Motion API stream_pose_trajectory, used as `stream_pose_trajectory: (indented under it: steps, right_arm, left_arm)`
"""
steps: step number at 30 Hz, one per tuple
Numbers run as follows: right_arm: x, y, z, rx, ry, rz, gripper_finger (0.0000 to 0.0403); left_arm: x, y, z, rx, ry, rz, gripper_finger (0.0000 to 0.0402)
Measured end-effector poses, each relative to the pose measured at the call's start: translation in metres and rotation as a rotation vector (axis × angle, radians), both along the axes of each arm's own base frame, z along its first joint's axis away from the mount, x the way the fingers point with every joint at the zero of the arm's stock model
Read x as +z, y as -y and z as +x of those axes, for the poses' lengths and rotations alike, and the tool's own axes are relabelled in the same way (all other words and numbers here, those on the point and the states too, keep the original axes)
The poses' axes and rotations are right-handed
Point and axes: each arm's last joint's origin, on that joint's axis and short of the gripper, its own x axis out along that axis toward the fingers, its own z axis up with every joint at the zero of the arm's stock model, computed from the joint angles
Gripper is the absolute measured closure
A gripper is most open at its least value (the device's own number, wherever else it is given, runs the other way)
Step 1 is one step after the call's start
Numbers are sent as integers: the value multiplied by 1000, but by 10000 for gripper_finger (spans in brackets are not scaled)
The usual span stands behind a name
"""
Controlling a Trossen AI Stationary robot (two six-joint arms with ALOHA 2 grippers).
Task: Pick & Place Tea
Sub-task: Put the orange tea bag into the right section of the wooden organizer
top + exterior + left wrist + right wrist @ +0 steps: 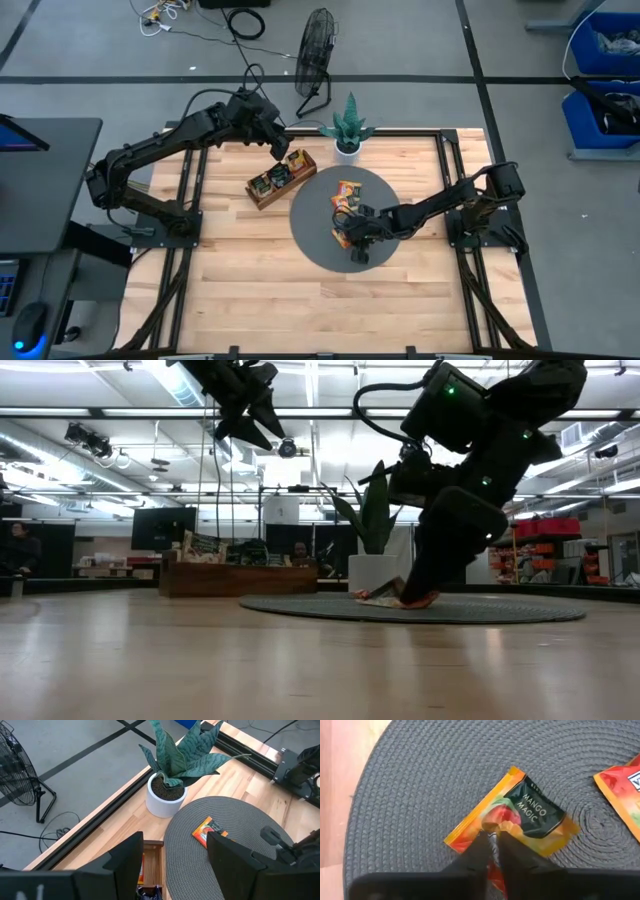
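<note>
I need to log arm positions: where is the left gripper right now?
In the high view the left gripper hovers open above the far end of the wooden tray, left of the potted plant.

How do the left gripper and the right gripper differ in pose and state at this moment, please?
The left gripper hangs high above the wooden tray, while the right gripper is down on the grey round mat. The left gripper's fingers are spread apart and empty; the right gripper's fingers are pinched on the edge of the Mango Magic sachet. Both are dark two-finger grippers.
</note>
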Motion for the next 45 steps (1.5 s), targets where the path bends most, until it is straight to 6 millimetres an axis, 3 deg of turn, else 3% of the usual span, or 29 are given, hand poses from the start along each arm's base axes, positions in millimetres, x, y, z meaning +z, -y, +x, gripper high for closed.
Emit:
stream_pose_trajectory:
  steps: [3, 11, 19, 29, 33, 45]
  right_arm:
    - [1, 0, 0, 5, 9, 1, 395]
    - [23, 0, 4, 30, -9, -56, 402]
    - [76, 1, 21, 135, 42, -265, 403]
    - [149, 4, 43, 198, 189, -574, 403]
    - [172, 5, 51, 222, 248, -624, 403]
    - [206, 13, 61, 237, 341, -702, 403]
  left_arm:
    - [0, 0, 0, 0, 0, 0, 177]
    - [0, 0, 0, 0, 1, 0, 177]
    - [0, 1, 1, 10, 59, -107, 177]
    - [2, 16, 6, -186, 204, -530, 177]
    - [2, 28, 12, -202, 205, -596, 177]
    - [5, 58, 25, -332, 206, -613, 177]
